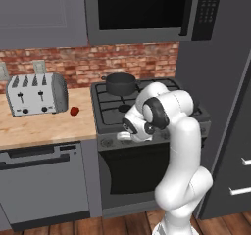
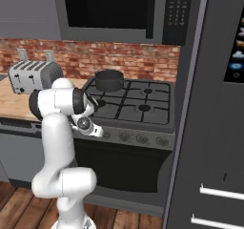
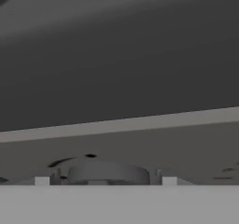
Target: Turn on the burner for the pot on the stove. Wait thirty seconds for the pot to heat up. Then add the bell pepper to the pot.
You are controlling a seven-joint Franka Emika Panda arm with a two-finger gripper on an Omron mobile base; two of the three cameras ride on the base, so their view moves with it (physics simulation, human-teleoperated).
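Progress: I judged the task was at its first step; my claw [image 3: 106, 181] was pressed up to a round knob [image 3: 107, 173] on the front panel of the stove [image 1: 105, 140], and I saw no flame at any burner, so nothing looked finished.
Claw: my two fingertips [image 3: 42, 180] stood either side of the knob in the hand view; whether they gripped it or only flanked it I could not tell.
Pot: the pot [image 1: 120, 83] sat on the rear left burner, near the stove's back left corner, with nothing visible inside.
Bell pepper: the bell pepper [image 1: 74, 111] lay on the wooden counter [image 1: 44, 126] near its right edge, just beside the toaster [image 1: 37, 94] and well apart from the pot.
Left to do: lighting the pot's burner, the wait, then fetching the pepper and dropping it in.
Surroundings: a microwave [image 1: 147, 9] hung above the stove, and a brick wall [image 1: 88, 62] ran behind the counter.
In the way: little, I judged; the toaster crowded the pepper's left side, and the microwave limited room above the pot.
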